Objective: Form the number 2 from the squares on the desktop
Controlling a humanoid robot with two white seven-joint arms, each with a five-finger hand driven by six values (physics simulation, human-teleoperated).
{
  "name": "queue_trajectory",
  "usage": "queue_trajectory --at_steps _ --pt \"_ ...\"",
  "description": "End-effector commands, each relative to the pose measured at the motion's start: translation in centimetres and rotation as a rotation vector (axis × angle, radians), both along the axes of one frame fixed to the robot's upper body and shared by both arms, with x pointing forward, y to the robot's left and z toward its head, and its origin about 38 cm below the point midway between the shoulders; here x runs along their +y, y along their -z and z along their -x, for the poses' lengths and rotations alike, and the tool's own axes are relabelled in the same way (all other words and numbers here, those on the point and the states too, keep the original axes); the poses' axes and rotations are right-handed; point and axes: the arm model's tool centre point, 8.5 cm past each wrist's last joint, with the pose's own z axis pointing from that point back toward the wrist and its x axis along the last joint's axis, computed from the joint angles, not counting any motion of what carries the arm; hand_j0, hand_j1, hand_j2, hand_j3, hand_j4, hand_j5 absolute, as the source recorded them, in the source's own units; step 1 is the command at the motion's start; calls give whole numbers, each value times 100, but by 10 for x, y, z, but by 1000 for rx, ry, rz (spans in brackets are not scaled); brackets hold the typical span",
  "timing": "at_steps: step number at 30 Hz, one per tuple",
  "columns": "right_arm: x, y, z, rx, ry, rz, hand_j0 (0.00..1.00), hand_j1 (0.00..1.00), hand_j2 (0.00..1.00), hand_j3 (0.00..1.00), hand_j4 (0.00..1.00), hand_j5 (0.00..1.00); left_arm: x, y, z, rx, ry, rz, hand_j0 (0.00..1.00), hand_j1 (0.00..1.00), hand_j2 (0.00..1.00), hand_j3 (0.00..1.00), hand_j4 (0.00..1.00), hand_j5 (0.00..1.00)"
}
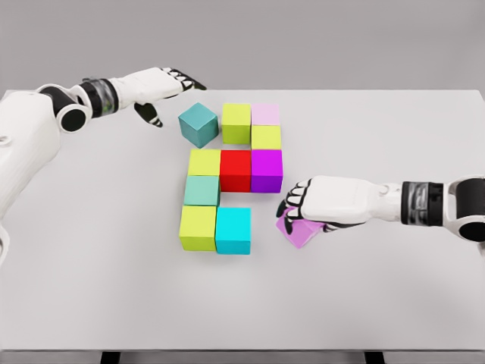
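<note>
Nearest, on matte white desk (91, 303): pink cube (298, 230), turned askew, under curled right hand (317, 205), right of cyan cube (233, 230). Smooth cubes form partial 2, upright. Teal cube (198, 124) rotated, beside relaxed, empty left hand (161, 86).

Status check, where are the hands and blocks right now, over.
Right hand shut on pink block, right of cyan block. Left hand open, hovering beside tilted teal block. Bottom-row slot beside cyan unfilled, nothing blocking it.
</note>
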Motion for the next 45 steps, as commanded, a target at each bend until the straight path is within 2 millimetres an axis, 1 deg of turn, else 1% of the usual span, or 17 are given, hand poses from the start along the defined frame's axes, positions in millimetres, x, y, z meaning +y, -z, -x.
queue_trajectory --at_steps 1,3,4,6,7,9,10,11,17,20,27,29,33,37,39,41,45 --pt "2 0 0 3 0 -10 53 53 53 53 53 53 22 -5 0 -9 -32 -8 87 87 87 87 87 87" --pt "3 0 0 5 -2 -13 53 53 53 53 53 53 32 -4 2 -6 -45 -22 73 73 73 73 73 73" --pt "3 0 0 3 -2 -13 54 54 54 54 54 54 33 -4 2 -6 -47 -21 70 70 70 70 70 70" --pt "2 0 0 3 -1 -11 68 68 68 68 68 68 46 -8 2 -12 -70 -19 70 70 70 70 70 70" --pt "2 0 0 4 -1 -11 76 76 76 76 76 76 47 -7 3 -10 -72 -19 70 70 70 70 70 70" --pt "2 1 0 6 1 -10 81 81 81 81 81 81 48 -8 5 -16 -63 -22 71 71 71 71 71 71" --pt "2 1 0 6 0 -9 83 83 83 83 83 83 55 -7 7 -15 -68 -26 71 71 71 71 71 71" --pt "1 2 0 8 1 -9 85 85 85 85 85 85 53 -7 8 -17 -60 -25 72 72 72 72 72 72" --pt "1 1 0 6 1 -9 85 85 85 85 85 85 52 9 14 10 -53 -36 74 74 74 74 74 74" --pt "2 1 1 6 0 -8 85 85 85 85 85 85 52 12 16 16 -52 -36 74 74 74 74 74 74" --pt "0 2 1 8 3 -2 89 89 89 89 89 89 40 13 20 9 -11 -34 76 76 76 76 76 76" --pt "0 2 1 9 3 -2 93 93 93 93 93 93 47 16 23 13 -16 -41 76 76 76 76 76 76" --pt "0 2 1 9 3 -2 93 93 93 93 93 93 57 13 32 0 1 -51 76 76 76 76 76 76" --pt "-5 1 0 3 13 7 98 98 98 98 98 98 55 16 36 3 13 -51 78 78 78 78 78 78" --pt "-13 -2 -1 -5 27 22 98 98 98 98 98 98 52 20 37 12 17 -50 78 78 78 78 78 78" --pt "-29 -17 -7 -40 67 25 98 98 98 98 98 98 49 25 38 19 22 -48 78 78 78 78 78 78" --pt "-53 -29 -8 -68 124 39 97 97 97 97 97 97 49 26 38 22 21 -48 78 78 78 78 78 78"
